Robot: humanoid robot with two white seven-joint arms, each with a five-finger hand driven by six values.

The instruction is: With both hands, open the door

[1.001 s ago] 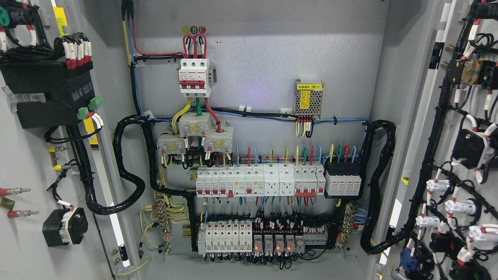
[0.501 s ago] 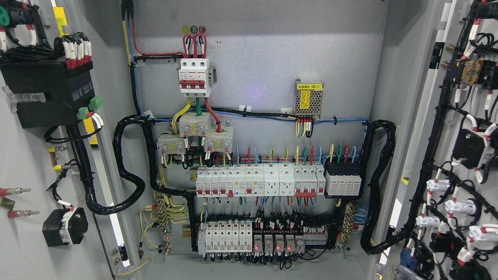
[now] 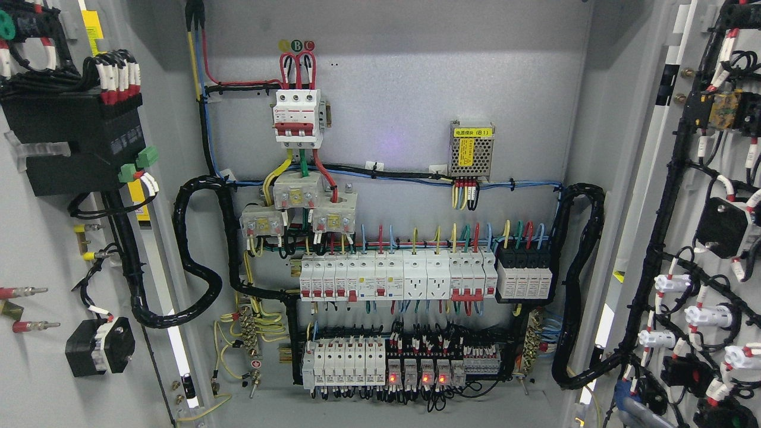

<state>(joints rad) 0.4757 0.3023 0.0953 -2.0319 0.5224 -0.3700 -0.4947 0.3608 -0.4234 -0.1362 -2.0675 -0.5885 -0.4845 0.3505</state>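
Observation:
The grey electrical cabinet stands with both doors swung wide. The left door (image 3: pixel 41 238) shows its inner face with a black module and wiring. The right door (image 3: pixel 660 196) also shows its inner face, carrying black cable looms and white connectors. Between them the back panel (image 3: pixel 416 89) is fully exposed. At the bottom edge by the right door's lower corner, a slim grey-blue part (image 3: pixel 645 413) pokes in, seemingly part of my right hand; too little shows to say more. My left hand is out of view.
Inside are a red-and-white main breaker (image 3: pixel 297 116), a perforated power supply (image 3: pixel 472 151), rows of white breakers (image 3: pixel 395 276) and relays with red lights (image 3: pixel 416 377). Thick black cable loops (image 3: pixel 196 261) run to the left door, and others (image 3: pixel 579 285) to the right door.
The right door has swung slightly further outward, its components shifting right. The grey-blue part at the bottom right has come further into view. The left door is still.

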